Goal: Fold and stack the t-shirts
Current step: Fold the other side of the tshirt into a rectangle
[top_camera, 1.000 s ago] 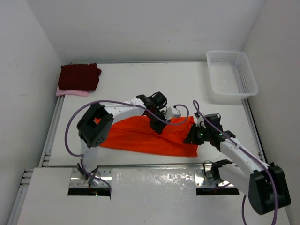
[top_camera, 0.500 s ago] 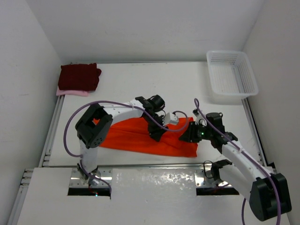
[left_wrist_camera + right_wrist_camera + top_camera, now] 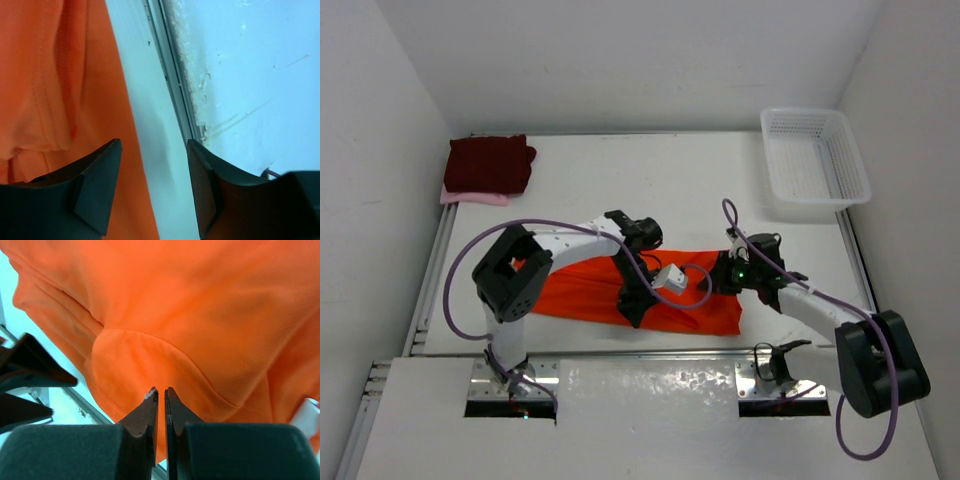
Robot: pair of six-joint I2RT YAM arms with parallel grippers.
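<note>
Dark maroon t-shirt [image 3: 488,163] stacked on light pink t-shirt [image 3: 470,197]; bright orange t-shirt [image 3: 580,292] unfinished; left hand [image 3: 154,150] spread, right hand [image 3: 161,390] seemingly pressed together.

No words, labels, brands or numbers were legible anywhere in the three views, whether on the orange shirt [image 3: 580,290], the basket [image 3: 815,160] or the table [image 3: 620,180].
</note>
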